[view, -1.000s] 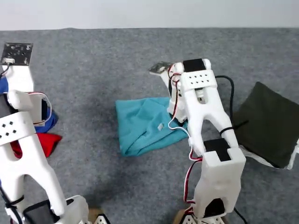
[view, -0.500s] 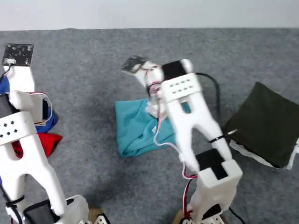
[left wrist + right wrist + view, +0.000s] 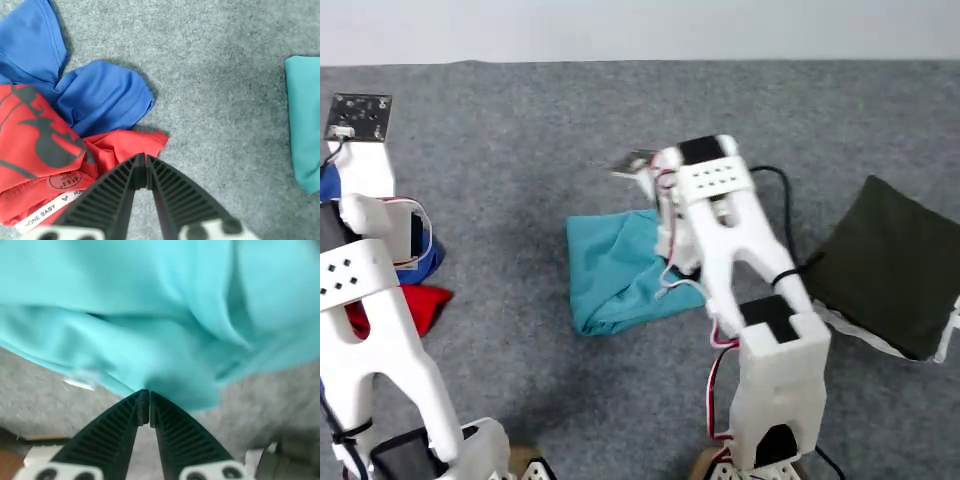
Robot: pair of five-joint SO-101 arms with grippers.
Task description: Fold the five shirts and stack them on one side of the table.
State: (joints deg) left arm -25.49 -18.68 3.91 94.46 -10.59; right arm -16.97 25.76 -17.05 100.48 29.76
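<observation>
A crumpled teal shirt (image 3: 615, 270) lies mid-table, and it spreads across the right wrist view (image 3: 150, 315). My right arm (image 3: 720, 200) hangs over its right side. My right gripper (image 3: 144, 399) is shut, its tips at the shirt's edge; whether cloth is pinched between them is unclear. My left gripper (image 3: 145, 167) is shut and empty, well above the corner of a red shirt (image 3: 40, 150) that overlaps a blue shirt (image 3: 100, 95). Both lie under my left arm (image 3: 360, 270) at the table's left edge. A folded dark green shirt (image 3: 890, 265) rests on a white one (image 3: 865, 335) at the right.
Grey carpet-like cloth (image 3: 520, 150) covers the table. Bare surface runs along the back and between the teal shirt and the red and blue pile. The arm bases stand at the front edge.
The right arm swung left over the teal shirt, then came partway back and lower. The shirt's right side is now drawn in, so it looks narrower. The left arm kept still.
</observation>
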